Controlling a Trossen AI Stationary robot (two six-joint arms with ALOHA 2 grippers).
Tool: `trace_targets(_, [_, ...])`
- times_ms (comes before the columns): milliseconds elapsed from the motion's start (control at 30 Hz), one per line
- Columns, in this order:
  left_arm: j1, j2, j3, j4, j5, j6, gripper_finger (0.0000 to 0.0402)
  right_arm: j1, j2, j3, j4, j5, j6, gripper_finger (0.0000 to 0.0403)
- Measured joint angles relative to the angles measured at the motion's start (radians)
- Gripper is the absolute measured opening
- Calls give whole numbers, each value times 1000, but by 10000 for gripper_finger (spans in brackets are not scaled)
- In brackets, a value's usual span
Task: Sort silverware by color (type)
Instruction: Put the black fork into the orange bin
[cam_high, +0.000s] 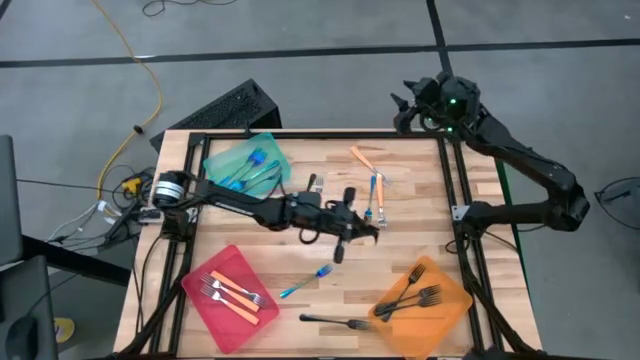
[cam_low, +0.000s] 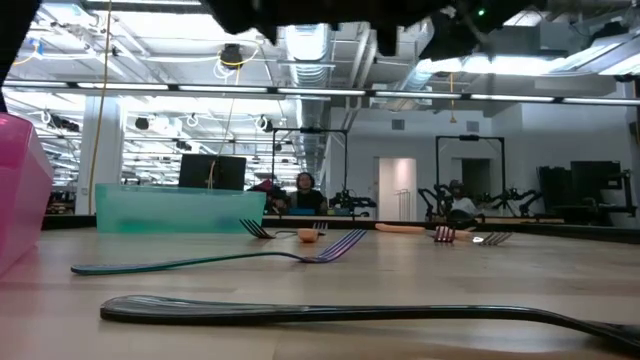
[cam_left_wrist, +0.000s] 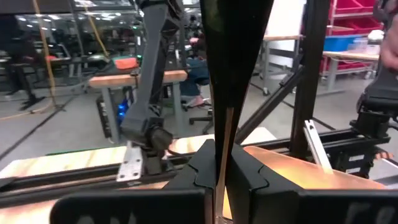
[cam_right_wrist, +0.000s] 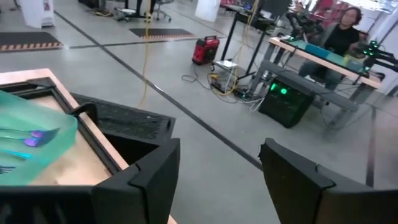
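My left gripper (cam_high: 362, 228) (cam_left_wrist: 222, 180) hovers over the table's middle, pointing level toward the right edge, shut on a black fork (cam_left_wrist: 233, 56). Loose forks lie flat on the wood: a blue one (cam_high: 305, 282), a black one (cam_high: 335, 322) (cam_low: 330, 312), an orange one (cam_high: 365, 158), and a blue and an orange one (cam_high: 377, 195) just beyond the gripper. The teal tray (cam_high: 222, 158) holds blue forks, the red tray (cam_high: 205, 300) orange-handled ones, the orange tray (cam_high: 450, 300) black ones. My right gripper (cam_high: 405, 105) (cam_right_wrist: 217, 180) waits open past the table's far right corner. My left gripper pinches the black fork's narrow shaft (cam_left_wrist: 222, 134) between its two fingers, which come at it level from the table's left and lie across it. The fork stands upright, its broad end above the fingers, lifted clear of the table.
A black frame rail (cam_high: 300, 133) runs around the tabletop. The right arm's base (cam_high: 480, 215) stands on the right edge. Bare wood (cam_high: 300, 245) lies between the three trays. A large black box and cables lie on the floor beyond the far edge.
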Motion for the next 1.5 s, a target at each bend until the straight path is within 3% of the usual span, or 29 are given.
trace_targets(300, [-7,219,268,-41,97,-43,0,-5,-31,0,-74,-2,3,243])
trace_targets(500, [-11,312,457,-226,125,-258,0,-5,-27,-1,-141,-2,3,243])
trace_targets(667, [-22,364,560,-234,206,-416,0,-4,-27,-1,-163,-2,19,243])
trace_targets(1167, [-105,376,579,-252,113,-471,0,-4,-27,-1,-165,-1,54,243])
trace_targets(1267, [-103,448,637,-258,182,-535,0,-4,-27,-1,-161,-1,56,243])
trace_targets(1400, [-105,608,841,-439,295,-623,0,-4,-27,-1,-166,-1,63,243])
trace_targets(1500, [-106,738,1070,-614,378,-675,0,3,-27,-1,-168,-1,64,243])
